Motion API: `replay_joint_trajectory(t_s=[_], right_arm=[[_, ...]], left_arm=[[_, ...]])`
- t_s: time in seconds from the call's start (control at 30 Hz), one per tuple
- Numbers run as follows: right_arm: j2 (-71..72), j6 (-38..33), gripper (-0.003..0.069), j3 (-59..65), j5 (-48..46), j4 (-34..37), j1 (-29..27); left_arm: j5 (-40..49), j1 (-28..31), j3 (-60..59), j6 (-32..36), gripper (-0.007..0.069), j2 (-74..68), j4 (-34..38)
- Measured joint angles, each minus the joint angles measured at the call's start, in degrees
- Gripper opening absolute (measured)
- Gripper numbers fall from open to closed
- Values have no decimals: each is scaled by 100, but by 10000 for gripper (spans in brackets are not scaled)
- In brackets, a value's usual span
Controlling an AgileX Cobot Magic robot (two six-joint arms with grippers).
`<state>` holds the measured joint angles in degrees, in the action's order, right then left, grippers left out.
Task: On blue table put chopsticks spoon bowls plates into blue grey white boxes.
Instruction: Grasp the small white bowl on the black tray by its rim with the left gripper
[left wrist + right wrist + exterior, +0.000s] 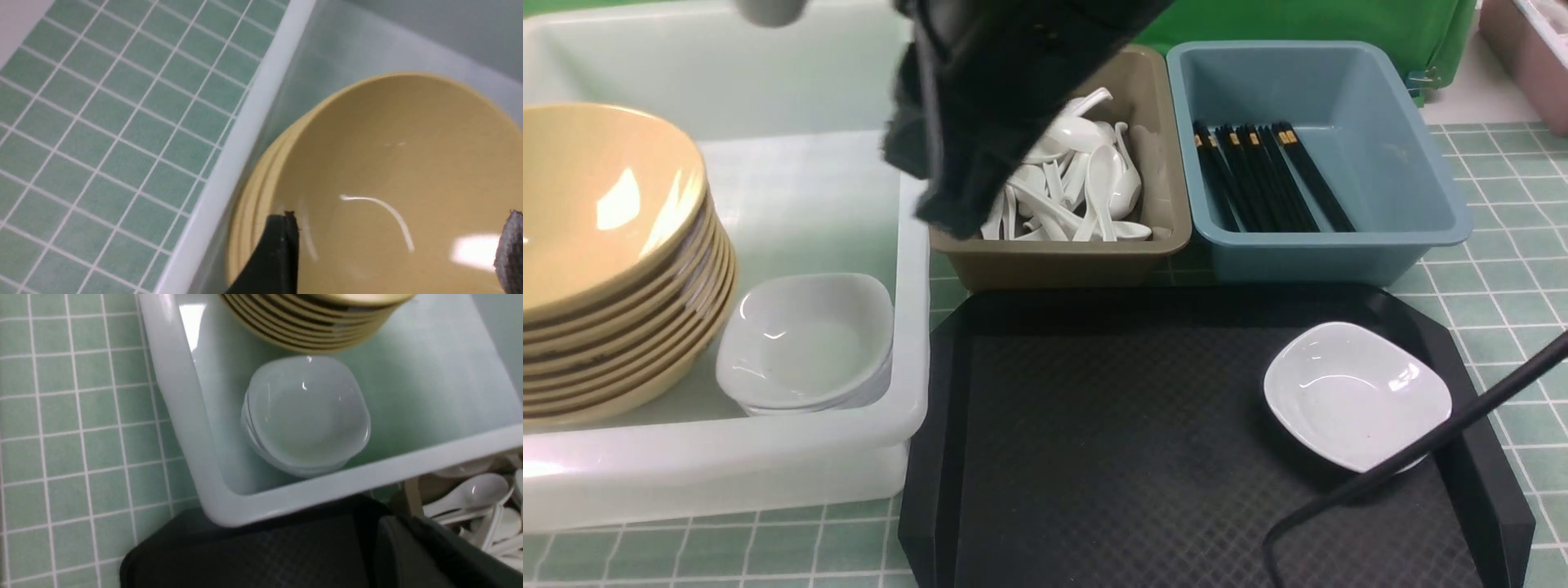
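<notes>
L hand [394, 249] spread over glossy yellow bowls [388, 163]; R hand [408, 559] can't tell; rounded-square white plate [1356, 392] on textured tray [1094, 425]

A pale teal-green tiled table [1494, 310] carries a large translucent white box [915, 327] at the left, a grey-brown box [1054, 265] and a dusty blue box [1307, 257] just beside each other further back, and a black textured tray [1135, 457] directly in front of those two.
</notes>
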<state>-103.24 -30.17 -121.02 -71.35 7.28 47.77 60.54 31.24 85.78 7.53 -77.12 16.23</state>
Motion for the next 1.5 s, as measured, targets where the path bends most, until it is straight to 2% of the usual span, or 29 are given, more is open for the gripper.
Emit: replay_joint_trajectory(t_s=[0.07,0.23,0.27,0.3,0.43,0.47,0.53,0.63,0.83,1.0,1.37,1.5], right_arm=[[103,107,47,33,-67,0,-148],[775,461,47,715,-75,-21,-804],[967,507,47,962,-75,-37,-922],[967,514,47,962,-75,-39,-951],[1980,863,47,2370,-75,-240,-1527],[2078,882,47,2506,-75,-262,-1548],[2734,1126,47,3380,-55,-449,-1802],[3488,1471,47,4306,-14,-783,-2036],[4562,1975,47,5544,-13,-1403,-2330],[5173,2080,47,6164,-13,-1524,-2409],[5255,2092,47,6347,151,-1526,-2411],[5255,2092,47,6354,165,-1526,-2411]], left_arm=[[27,-459,20,33,629,140,153],[139,-2646,-120,166,583,122,314],[140,-2956,-158,171,580,63,314],[149,-3034,-165,171,580,46,314],[-5,-4688,-220,141,580,-540,301],[-21,-4688,-217,141,580,-571,296],[-398,-5595,-217,116,580,-1062,296],[-808,-6323,-198,116,580,-1619,311],[-1113,-7146,415,109,580,-2919,318],[-1160,-7492,1280,90,580,-3950,228],[-1159,-7696,2732,-231,578,-5595,-166],[-1115,-7762,3017,-292,510,-5845,-119]])
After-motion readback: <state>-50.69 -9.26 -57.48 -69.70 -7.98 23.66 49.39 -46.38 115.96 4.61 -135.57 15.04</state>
